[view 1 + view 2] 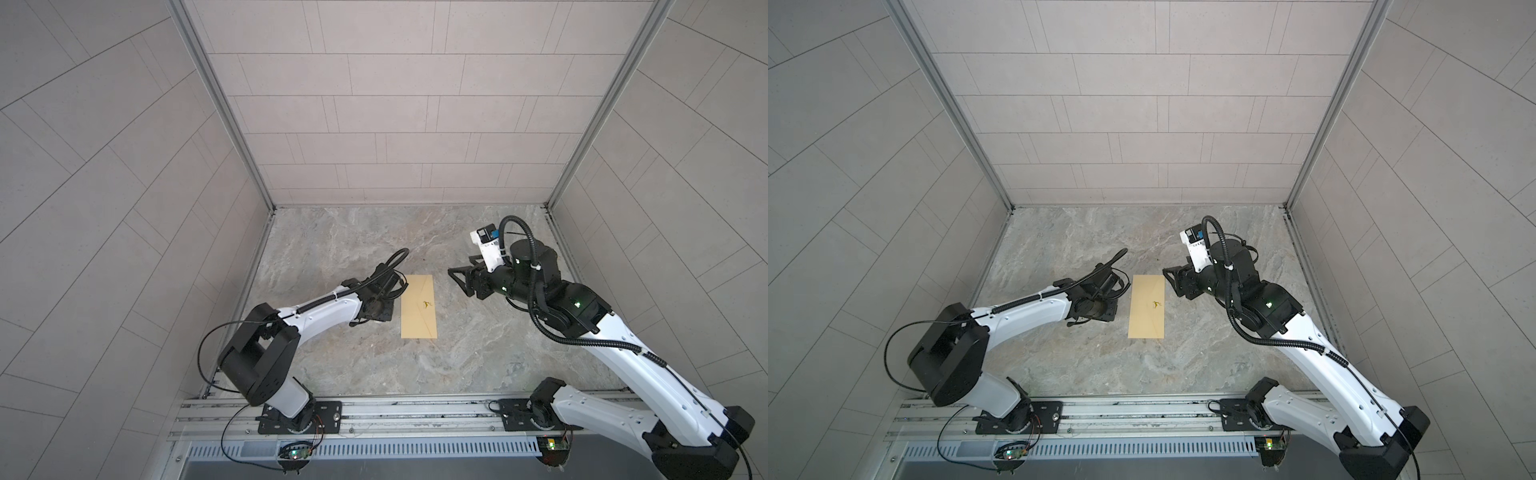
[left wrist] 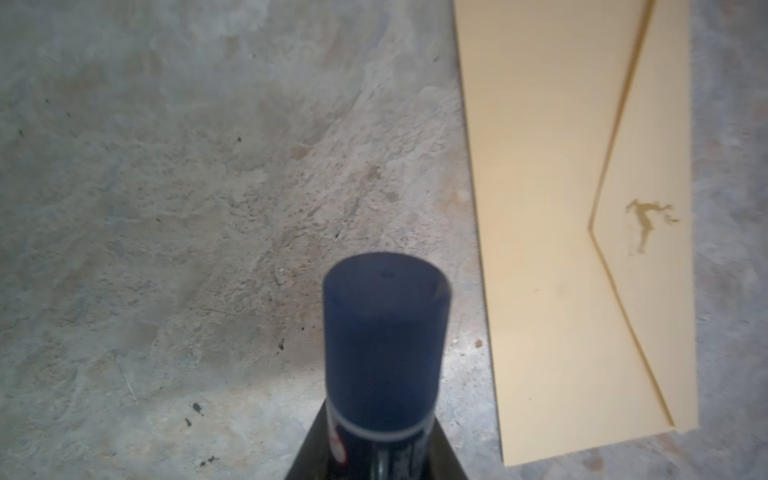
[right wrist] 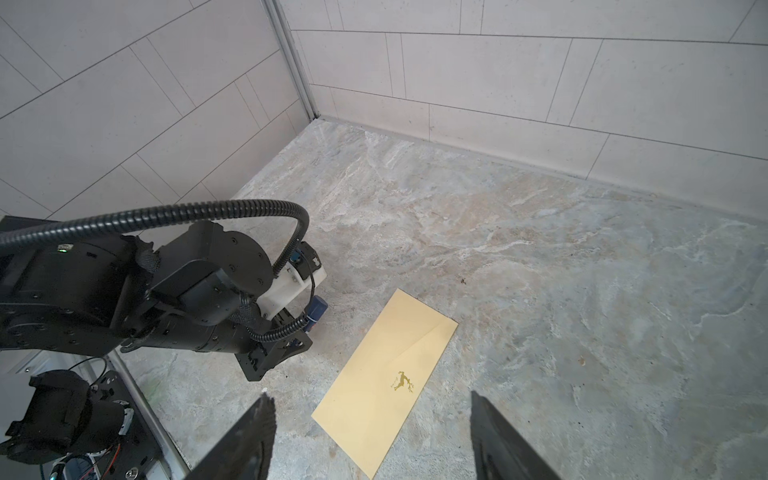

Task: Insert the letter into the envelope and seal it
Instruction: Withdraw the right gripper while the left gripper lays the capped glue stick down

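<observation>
Envelope (image 1: 419,307), just one, lies between two grippers: left gripper (image 3: 301,332) holds one blue tube (image 2: 386,332), right gripper (image 1: 459,281) gapes.

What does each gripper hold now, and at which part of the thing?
The left gripper holds a blue-capped tube by its lower body, capped end free. The right gripper is open and holds nothing.

Closing in a grey, marble-veined worktop (image 1: 332,249) on three sides with pale tiled wall panels (image 1: 395,104); joining those panels at slim aluminium corner posts (image 1: 224,108); running a metal rail (image 1: 415,409) and slotted grille (image 1: 415,449) along the near edge; glowing under soft, even light.
</observation>
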Controlling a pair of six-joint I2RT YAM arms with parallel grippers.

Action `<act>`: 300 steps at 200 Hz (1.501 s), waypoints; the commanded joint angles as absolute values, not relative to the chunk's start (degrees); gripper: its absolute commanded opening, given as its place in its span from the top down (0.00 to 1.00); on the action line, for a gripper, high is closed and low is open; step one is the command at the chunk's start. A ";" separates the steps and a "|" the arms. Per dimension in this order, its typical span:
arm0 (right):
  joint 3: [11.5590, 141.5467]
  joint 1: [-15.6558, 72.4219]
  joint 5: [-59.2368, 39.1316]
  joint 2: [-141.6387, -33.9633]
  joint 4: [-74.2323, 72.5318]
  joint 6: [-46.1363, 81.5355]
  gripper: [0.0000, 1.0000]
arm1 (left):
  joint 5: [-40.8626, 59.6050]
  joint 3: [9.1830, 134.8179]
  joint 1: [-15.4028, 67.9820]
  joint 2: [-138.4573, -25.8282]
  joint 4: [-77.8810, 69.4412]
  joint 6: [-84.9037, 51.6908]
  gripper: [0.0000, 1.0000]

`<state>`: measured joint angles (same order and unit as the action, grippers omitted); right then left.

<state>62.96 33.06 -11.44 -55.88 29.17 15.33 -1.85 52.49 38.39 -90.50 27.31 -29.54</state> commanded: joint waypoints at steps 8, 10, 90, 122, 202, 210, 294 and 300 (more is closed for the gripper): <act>60.60 30.66 -11.24 -54.10 28.39 16.15 0.27 | -2.82 53.57 37.91 -92.97 27.33 -33.45 0.87; 60.46 30.45 -11.31 -53.98 28.39 16.17 0.27 | -2.75 53.56 37.93 -93.20 27.27 -33.59 0.87; 56.26 25.54 -13.82 -52.38 27.72 17.05 0.27 | -0.11 51.70 37.48 -96.89 23.45 -37.12 0.57; 55.00 24.39 -13.80 -52.43 27.24 16.96 0.27 | 0.50 51.24 37.36 -96.36 23.03 -37.79 0.51; 48.49 18.90 -5.43 -50.74 21.69 17.30 0.18 | -6.01 55.46 37.19 -80.65 27.80 -33.89 0.23; 46.88 18.13 -3.12 -50.25 20.09 17.21 0.16 | -8.25 56.04 37.25 -78.00 28.11 -32.14 0.18; 22.98 8.91 17.12 -53.93 -13.28 12.18 0.00 | -29.65 36.47 23.83 -51.53 1.91 -9.39 0.00; 21.48 8.74 18.17 -54.95 -17.12 11.01 0.00 | -28.90 34.33 21.71 -51.15 -1.07 -7.81 0.00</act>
